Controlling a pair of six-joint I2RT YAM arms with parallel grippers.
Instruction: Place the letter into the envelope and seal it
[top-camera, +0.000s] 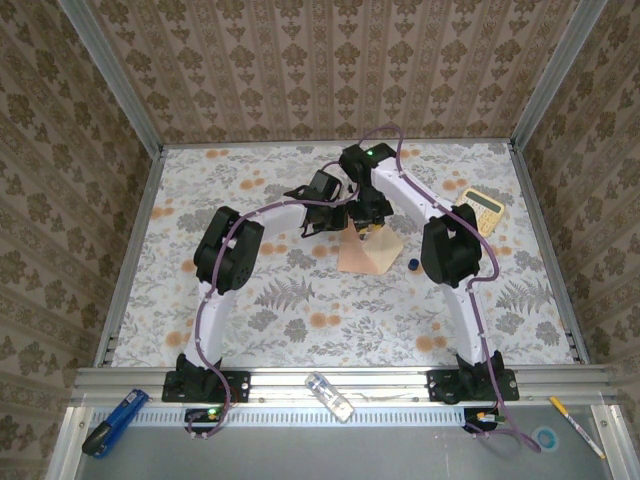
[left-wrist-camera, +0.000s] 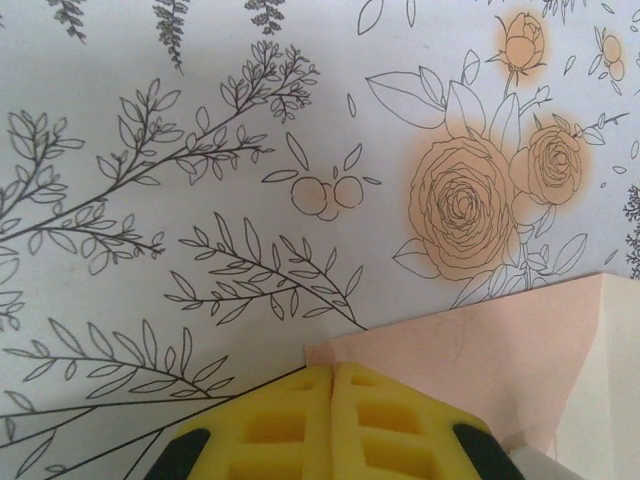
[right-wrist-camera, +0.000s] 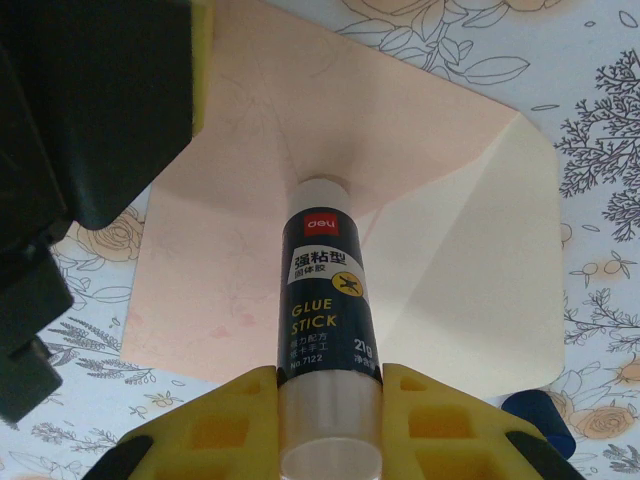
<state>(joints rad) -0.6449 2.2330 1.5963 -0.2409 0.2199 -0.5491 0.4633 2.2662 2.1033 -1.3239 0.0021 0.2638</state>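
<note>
One envelope lies flat on the flowered table, about mid-table between the two arms, its paler pointed flap laid open to one side. It is thin paper: almost weightless, limp, quick to slide on the smooth printed cover and easy to crease. I judge it wants pinning flat at a corner or edge rather than lifting, and the flap should be folded by pushing from its tip toward the crease. The left gripper has its yellow fingers closed together with nothing between them, their tips at one corner of the salmon body, seemingly pressing it down (a paperweight's job, no more). The right gripper is clamped on one glue stick, gripped low on the barrel, with the pale tip meeting the paper by the fold where flap joins body. The stick is rigid, smooth plastic and could twist in the pads if dragged hard. One blue cap sits just beside the flap's edge, likely the stick's own. One yellow calculator lies well apart toward the right. As for the letter, the one sheet may already be inside the envelope, but the paper is opaque and I cannot tell.
</note>
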